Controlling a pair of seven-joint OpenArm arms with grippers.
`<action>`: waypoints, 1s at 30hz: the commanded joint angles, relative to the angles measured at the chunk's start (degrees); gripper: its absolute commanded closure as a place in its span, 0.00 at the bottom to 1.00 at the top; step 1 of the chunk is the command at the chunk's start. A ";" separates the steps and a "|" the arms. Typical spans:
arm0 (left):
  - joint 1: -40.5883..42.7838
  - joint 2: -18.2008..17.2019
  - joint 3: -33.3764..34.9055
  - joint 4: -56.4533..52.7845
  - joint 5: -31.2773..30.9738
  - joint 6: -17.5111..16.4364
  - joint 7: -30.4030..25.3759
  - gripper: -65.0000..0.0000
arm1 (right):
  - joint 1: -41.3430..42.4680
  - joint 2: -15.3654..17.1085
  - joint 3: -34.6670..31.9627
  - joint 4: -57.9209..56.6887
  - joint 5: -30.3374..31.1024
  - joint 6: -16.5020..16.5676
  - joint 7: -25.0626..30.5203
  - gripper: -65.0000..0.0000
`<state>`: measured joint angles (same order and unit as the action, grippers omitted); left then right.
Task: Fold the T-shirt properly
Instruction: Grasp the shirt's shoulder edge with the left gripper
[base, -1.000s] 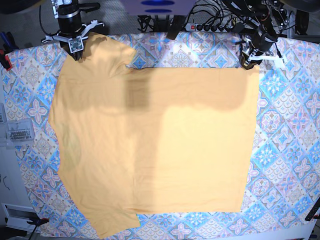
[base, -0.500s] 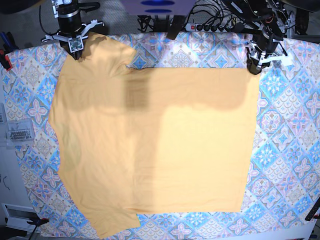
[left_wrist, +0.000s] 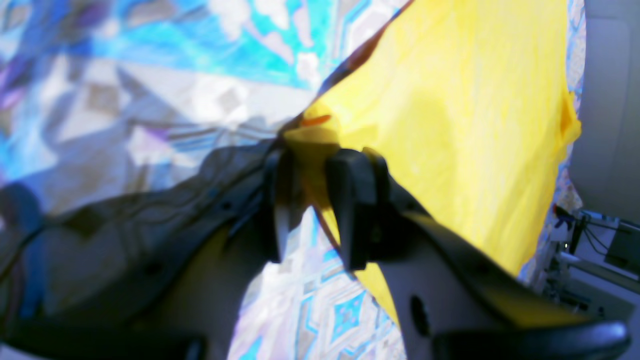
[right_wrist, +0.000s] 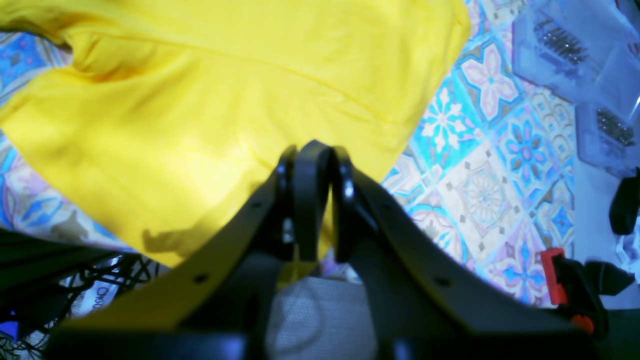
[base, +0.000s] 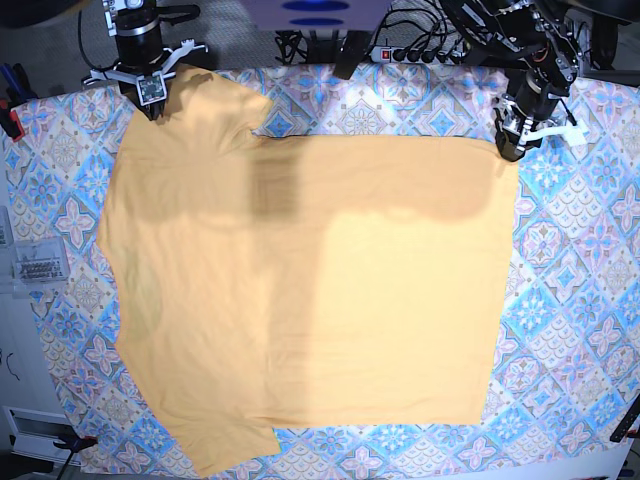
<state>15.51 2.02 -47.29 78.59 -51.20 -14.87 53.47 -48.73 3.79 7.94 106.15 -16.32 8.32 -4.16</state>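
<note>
T-shirt (base: 300, 300) flat on patterned cloth (base: 580, 300), clear box (base: 35, 265) of small parts beside it

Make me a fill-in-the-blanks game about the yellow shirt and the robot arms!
1. The T-shirt lies spread on a cloth patterned with blue and pink ____.
2. The left gripper is part open at the shirt's ____.
3. The right gripper has its jaws nearly ____.
4. A clear plastic ____ sits beside the cloth in the right wrist view.

Missing words: tiles; corner; shut; box
</note>
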 joint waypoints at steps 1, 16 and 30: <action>-0.43 0.04 0.21 0.23 0.69 0.32 2.22 0.74 | -0.63 0.21 0.27 1.06 0.10 -0.62 1.31 0.93; -0.25 1.01 3.90 1.81 0.61 0.50 2.40 0.74 | -0.54 0.21 0.27 1.50 0.10 -0.62 1.39 0.93; -0.43 1.80 3.64 2.07 0.61 0.32 2.22 0.75 | -0.63 0.21 0.19 1.50 0.10 -0.62 1.39 0.93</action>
<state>14.90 3.99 -43.62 80.20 -50.98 -14.83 55.27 -48.71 3.79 7.92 106.52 -16.32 8.27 -4.12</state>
